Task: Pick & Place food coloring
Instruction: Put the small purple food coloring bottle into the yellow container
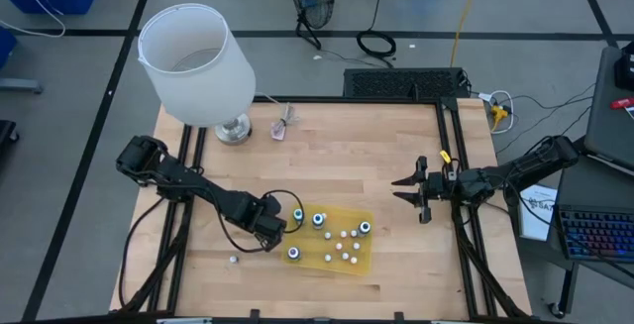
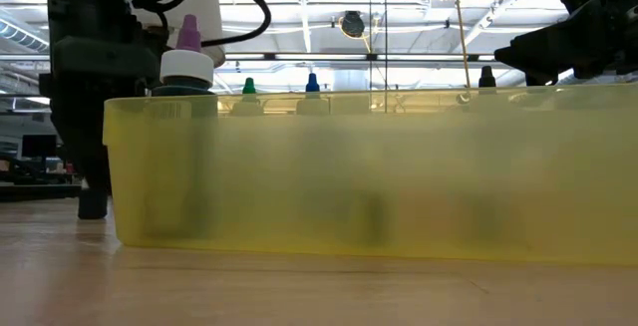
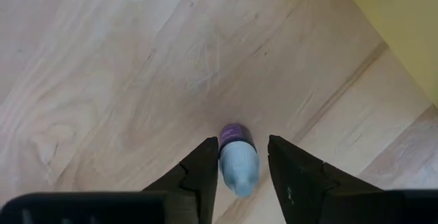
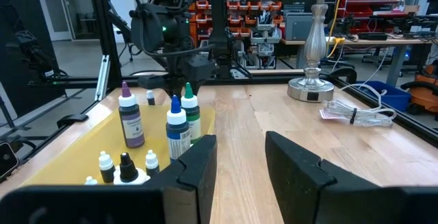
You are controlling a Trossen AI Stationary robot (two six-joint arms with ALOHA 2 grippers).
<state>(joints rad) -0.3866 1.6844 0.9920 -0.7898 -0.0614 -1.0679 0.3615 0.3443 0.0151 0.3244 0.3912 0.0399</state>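
A tiny food coloring bottle (image 3: 239, 161), whitish at one end and purple at the other, is on the bare wood just outside the yellow tray (image 1: 365, 261). My left gripper (image 3: 241, 140) points straight down over it, with one finger on each side and the jaws narrowly apart. In the high view the gripper (image 1: 279, 223) hides this bottle. Several more food coloring bottles (image 4: 176, 129) stand upright in the tray, larger dark ones and small white-capped ones. My right gripper (image 1: 404, 187) hovers level at the table's right side, open and empty. My left gripper comes from above, its fingers on the bottle's two sides. One finger (image 3: 205, 166) lies right against the bottle's whitish end (image 3: 226, 164), while a thin gap shows at the other finger. I cannot tell whether it touches. The bottle is on the table.
One stray small bottle (image 1: 233, 260) stands on the wood near the front edge, left of the tray. A lamp with a white shade (image 1: 195, 61) and metal base (image 1: 235, 129) stands at the far left. A clear pinkish object (image 1: 282, 128) lies beside it.
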